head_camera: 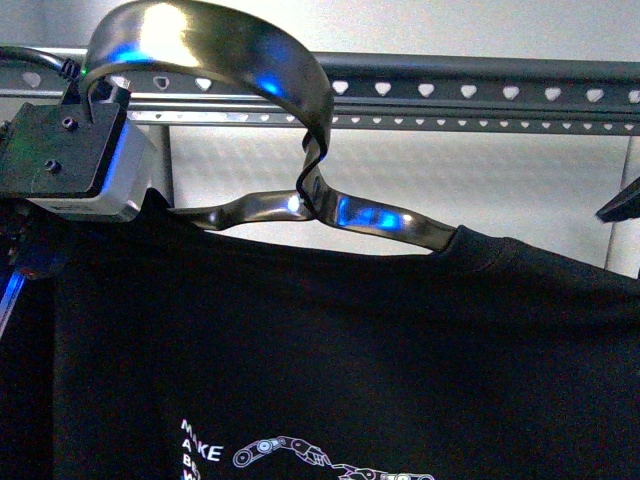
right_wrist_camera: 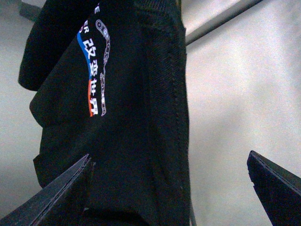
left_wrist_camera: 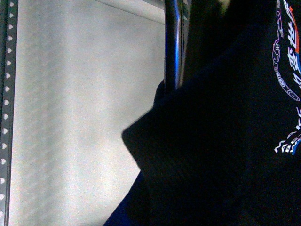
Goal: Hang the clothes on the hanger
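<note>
R gripper (right_wrist_camera: 168, 157) fingers (right_wrist_camera: 61, 188) wide open, black T-shirt (head_camera: 330, 340) side seam between them. L arm (head_camera: 70, 165) at shirt's shoulder; its fingers hidden, can't tell grip. Shirt says "MAKE" in white and sits on shiny coat hanger (head_camera: 370, 215) just under rack rail (head_camera: 470, 90). Open room under rail, above shirt's other shoulder.

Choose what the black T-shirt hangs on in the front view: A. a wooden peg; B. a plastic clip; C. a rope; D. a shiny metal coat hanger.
D: the T-shirt drapes from the arms of a shiny metal coat hanger, whose big hook curves up in front of the grey rail.
</note>
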Robot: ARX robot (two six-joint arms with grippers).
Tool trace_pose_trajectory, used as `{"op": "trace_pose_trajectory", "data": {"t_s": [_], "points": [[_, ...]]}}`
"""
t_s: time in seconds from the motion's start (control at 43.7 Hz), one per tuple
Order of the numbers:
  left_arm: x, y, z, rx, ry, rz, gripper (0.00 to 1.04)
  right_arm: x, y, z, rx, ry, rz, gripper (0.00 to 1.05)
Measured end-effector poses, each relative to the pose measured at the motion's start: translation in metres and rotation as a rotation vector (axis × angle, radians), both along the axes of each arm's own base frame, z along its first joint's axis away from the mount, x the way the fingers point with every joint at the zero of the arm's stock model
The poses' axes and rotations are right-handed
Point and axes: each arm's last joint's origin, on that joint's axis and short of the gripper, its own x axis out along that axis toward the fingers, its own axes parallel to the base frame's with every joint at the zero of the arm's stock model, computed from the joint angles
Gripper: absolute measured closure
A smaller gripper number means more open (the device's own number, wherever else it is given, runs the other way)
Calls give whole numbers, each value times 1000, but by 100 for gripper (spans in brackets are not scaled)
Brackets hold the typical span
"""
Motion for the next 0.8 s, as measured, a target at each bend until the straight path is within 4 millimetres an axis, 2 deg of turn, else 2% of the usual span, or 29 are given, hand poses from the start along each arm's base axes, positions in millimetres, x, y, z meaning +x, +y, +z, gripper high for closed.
{"op": "trace_pose_trajectory", "data": {"t_s": [0.183, 0.206, 0.458, 0.573, 0.802], "points": [[0, 0, 0, 0, 0, 0, 93, 19, 12, -12, 1, 6, -9, 7], [0, 0, 0, 0, 0, 0, 93, 23, 15, -15, 6, 11, -17, 10], [0, 0, 0, 1, -1, 0, 93, 51, 30, -19, 51, -44, -54, 52], [0, 0, 1, -1, -2, 0, 93, 52, 30, -19, 76, -54, -57, 69], [0, 0, 1, -3, -1, -1, 93, 45, 19, -29, 119, -34, -57, 94]]}}
